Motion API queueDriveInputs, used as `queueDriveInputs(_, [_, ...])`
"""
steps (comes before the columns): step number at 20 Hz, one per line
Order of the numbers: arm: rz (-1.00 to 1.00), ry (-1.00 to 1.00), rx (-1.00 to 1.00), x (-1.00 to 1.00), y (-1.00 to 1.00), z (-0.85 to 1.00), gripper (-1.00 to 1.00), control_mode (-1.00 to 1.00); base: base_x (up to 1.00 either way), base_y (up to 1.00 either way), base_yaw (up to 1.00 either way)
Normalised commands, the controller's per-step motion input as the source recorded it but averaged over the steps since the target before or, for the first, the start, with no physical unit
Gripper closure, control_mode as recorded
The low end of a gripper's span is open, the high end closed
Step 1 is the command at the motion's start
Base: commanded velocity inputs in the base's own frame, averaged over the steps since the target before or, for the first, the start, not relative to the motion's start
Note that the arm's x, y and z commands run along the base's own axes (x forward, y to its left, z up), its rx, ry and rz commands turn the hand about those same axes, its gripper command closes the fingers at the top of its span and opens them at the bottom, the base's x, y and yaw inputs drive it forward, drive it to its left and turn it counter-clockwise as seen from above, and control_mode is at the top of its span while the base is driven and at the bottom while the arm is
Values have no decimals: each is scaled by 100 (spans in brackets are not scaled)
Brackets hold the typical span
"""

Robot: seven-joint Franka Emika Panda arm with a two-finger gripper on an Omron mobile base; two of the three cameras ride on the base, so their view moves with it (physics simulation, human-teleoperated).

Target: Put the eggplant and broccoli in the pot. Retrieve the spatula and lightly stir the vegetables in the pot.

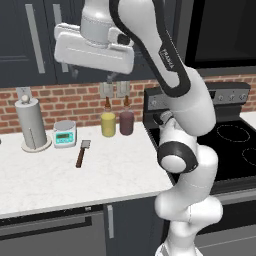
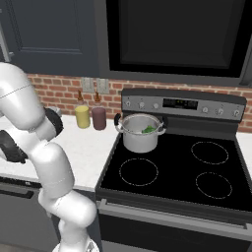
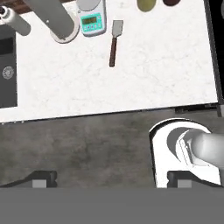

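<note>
Hand view looks straight down at counter [image 3: 153, 65].

— Where are you working?
— I'm standing in a home kitchen: a black stove [image 2: 177, 170] is sitting beside my white marble counter [image 1: 60, 177], with a brick backsplash [image 1: 55, 102] and dark cabinets [image 1: 30, 40] behind.

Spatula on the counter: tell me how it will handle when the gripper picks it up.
The spatula looks rigid, so it probably won't flop. Lying flat on the counter, it seems unlikely to roll. Its slim handle may pivot if pinched far from the blade.
</note>
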Motion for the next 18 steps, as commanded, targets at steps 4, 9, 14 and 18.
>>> queueDriveInputs(4, [-9,26,11,1,-4,-100,-100,-100,0,0,0])
queueDriveInputs(9, [-11,13,13,1,-11,-100,-100,-100,0,0,0])
queueDriveInputs(14, [-10,0,10,-3,-28,-100,-100,-100,0,0,0])
queueDriveInputs(18, [-8,0,10,-31,-56,-100,-100,-100,0,0,0])
